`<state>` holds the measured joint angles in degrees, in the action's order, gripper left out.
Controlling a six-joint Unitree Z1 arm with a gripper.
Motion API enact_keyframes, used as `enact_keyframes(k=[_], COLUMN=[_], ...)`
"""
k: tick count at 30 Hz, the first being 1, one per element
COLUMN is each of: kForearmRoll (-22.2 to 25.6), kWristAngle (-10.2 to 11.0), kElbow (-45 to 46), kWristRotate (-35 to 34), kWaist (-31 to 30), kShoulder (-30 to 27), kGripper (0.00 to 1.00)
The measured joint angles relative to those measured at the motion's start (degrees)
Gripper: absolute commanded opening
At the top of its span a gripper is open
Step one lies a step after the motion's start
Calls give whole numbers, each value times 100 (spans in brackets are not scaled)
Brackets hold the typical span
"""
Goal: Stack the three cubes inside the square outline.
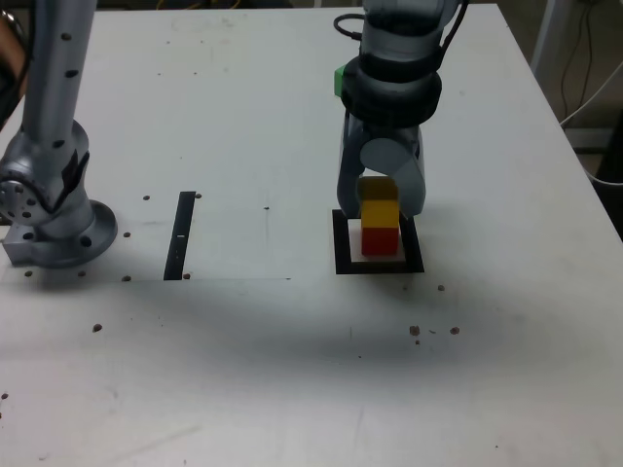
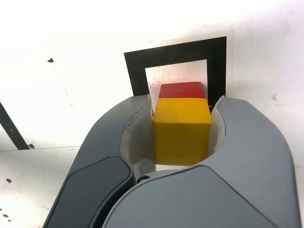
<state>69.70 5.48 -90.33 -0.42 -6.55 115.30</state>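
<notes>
The yellow cube (image 1: 380, 210) is held upright between the claw (image 2: 181, 124) jaws, set squarely on the red cube (image 1: 381, 240). The red cube is seated below the claw, inside the square outline (image 1: 343, 243), a thick black frame with a white centre. The green cube (image 1: 338, 81) is seen behind the claw's wrist, mostly hidden.
</notes>
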Motion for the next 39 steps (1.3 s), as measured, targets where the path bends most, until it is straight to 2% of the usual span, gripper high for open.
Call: enact_keyframes(k=[3,5,14,17,22,24,28,31,35,39], kForearmRoll=[-50,-77,-64,17,273,362,560,604,502,355], kWristAngle=[-35,-63,-2,107,445,495,417,437,587,583], kElbow=[49,95,195,248,303,346,512,584,557,222], kWristRotate=[17,25,-54,-93,96,418,1075,1346,1431,1438], kWaist=[5,6,6,6,127,336,1003,1462,2243,2962], kShoulder=[1,2,-144,-361,-955,-1110,-1134,-1134,-1128,-1107], kGripper=[91,98,100,100,100,100,100,100,100,100])
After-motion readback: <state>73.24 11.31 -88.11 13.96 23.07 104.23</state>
